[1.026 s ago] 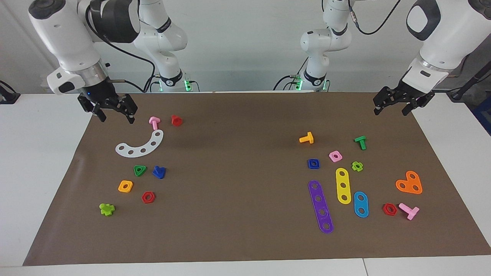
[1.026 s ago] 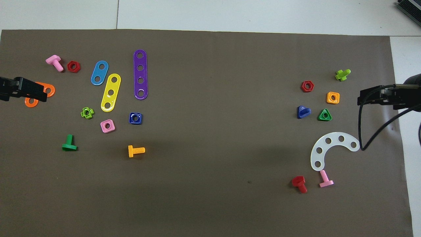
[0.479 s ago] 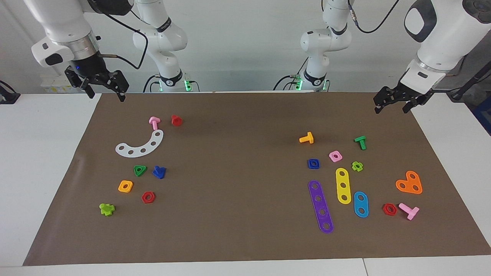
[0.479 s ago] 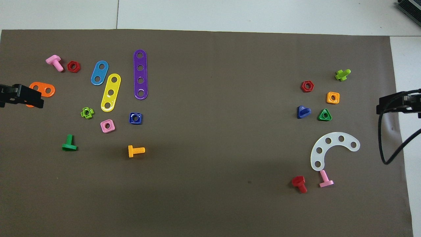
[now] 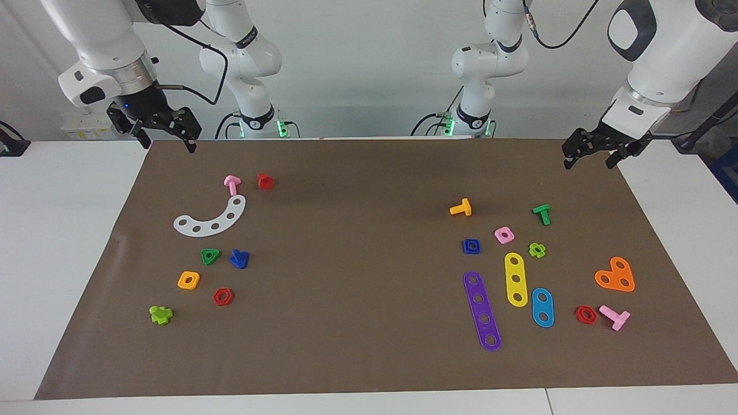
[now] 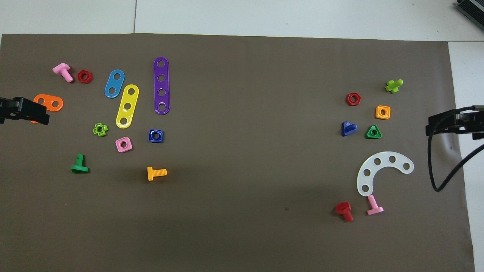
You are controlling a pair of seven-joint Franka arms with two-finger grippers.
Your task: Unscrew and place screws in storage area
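blue bolt (image 5: 238, 259) on mat, well apart from right tool (image 5: 167, 140)

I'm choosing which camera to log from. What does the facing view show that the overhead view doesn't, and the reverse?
Only the facing view shows the arms' bases and bodies, and both whole pincers, open and empty: the right pincer and the left pincer, each hanging over a corner of the brown mat near the robots. Only the overhead view shows a dark device off the mat. Both show every loose piece, including the dark-blue bolt and the blue square nut.
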